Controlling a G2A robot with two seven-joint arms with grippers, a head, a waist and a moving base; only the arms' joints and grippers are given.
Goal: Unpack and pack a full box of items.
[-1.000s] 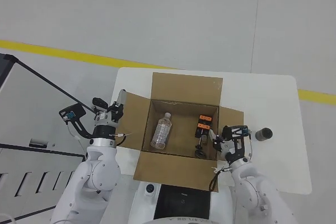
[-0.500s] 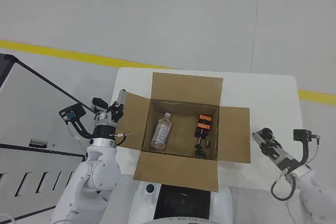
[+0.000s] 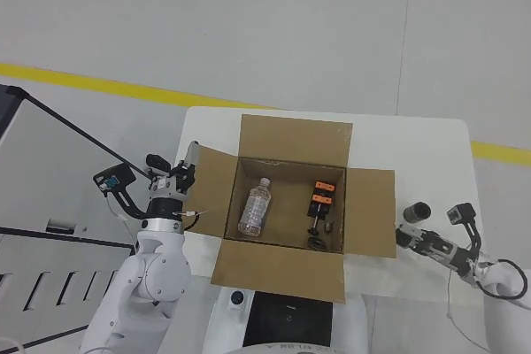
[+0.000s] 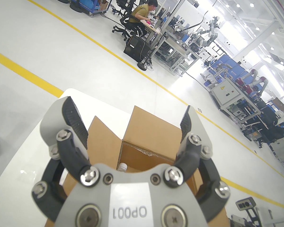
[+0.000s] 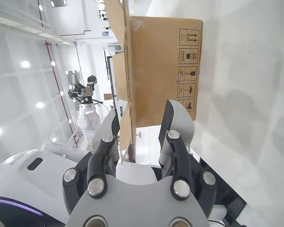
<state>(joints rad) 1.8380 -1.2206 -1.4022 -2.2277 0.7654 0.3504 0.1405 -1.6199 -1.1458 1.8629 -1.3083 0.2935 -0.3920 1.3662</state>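
Note:
An open cardboard box [image 3: 367,212] sits mid-table with all flaps spread. Inside lie a clear plastic bottle [image 3: 255,206], an orange and black item [image 3: 320,202] and a small dark part [image 3: 317,235]. A dark cylinder [image 3: 417,212] stands on the table right of the box. My right gripper [image 3: 405,237] is low beside the right flap, open and holding nothing. In its wrist view the right gripper [image 5: 142,121] faces the box wall [image 5: 161,72], with the flap's edge seen between the fingers. My left gripper [image 4: 130,124] is open and held above the left flap [image 3: 208,199]; the bottle cap [image 4: 122,166] shows beyond it.
The white table [image 3: 425,150] has bare surface behind and to the right of the box. The dark cylinder stands close to the right arm. A yellow floor line [image 3: 88,84] runs behind the table.
The right arm has left the box's right side, swung out to the right with its gripper still over the table, then come down low beside the right flap. The left arm has kept still.

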